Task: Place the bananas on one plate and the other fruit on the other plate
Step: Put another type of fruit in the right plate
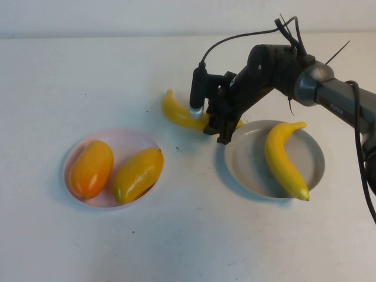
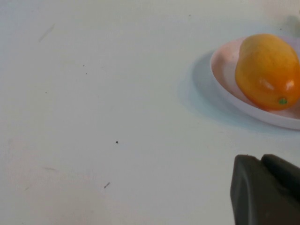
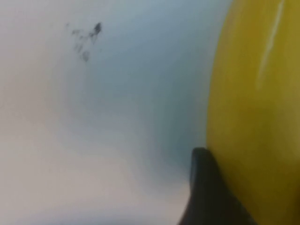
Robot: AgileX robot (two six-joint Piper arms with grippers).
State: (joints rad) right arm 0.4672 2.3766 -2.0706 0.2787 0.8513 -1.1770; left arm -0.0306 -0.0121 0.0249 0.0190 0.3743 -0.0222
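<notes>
From the high view I see the right end effector (image 1: 218, 126) reaching in over the white bench (image 1: 188, 235), down at a slender, curved, glossy yellow plastic banana (image 1: 179, 113) that lies on the bench just beside the left edge of the round, shallow grey-blue plate (image 1: 244, 170). The black fingers sit right at the banana's nearer end, and in the right wrist view a dark fingertip (image 3: 206, 187) presses against the banana's (image 3: 255, 117) yellow skin. It looks clenched around the fruit, though I cannot tell whether the banana is lifted off the bench or resting on it.

The second long yellow plastic banana (image 1: 282, 158) already lies in the grey-blue plate, running from its upper rim to its lower right rim, with the lower tip poking out past the edge.

To the left, well apart from that plate, the round pale pink plate (image 1: 106, 202) holds both plump, oval fruits side by side: the deeper orange mango-like fruit (image 1: 91, 168) on the left and the yellower mango-like fruit (image 1: 138, 174) on the right, touching or nearly so.

The left end effector (image 2: 265, 190) shows only as a dark edge in its own wrist view, hanging over the bare bench near the pink plate (image 2: 225, 79) and the orange fruit (image 2: 267, 70). It is clenched, with nothing in it.
</notes>
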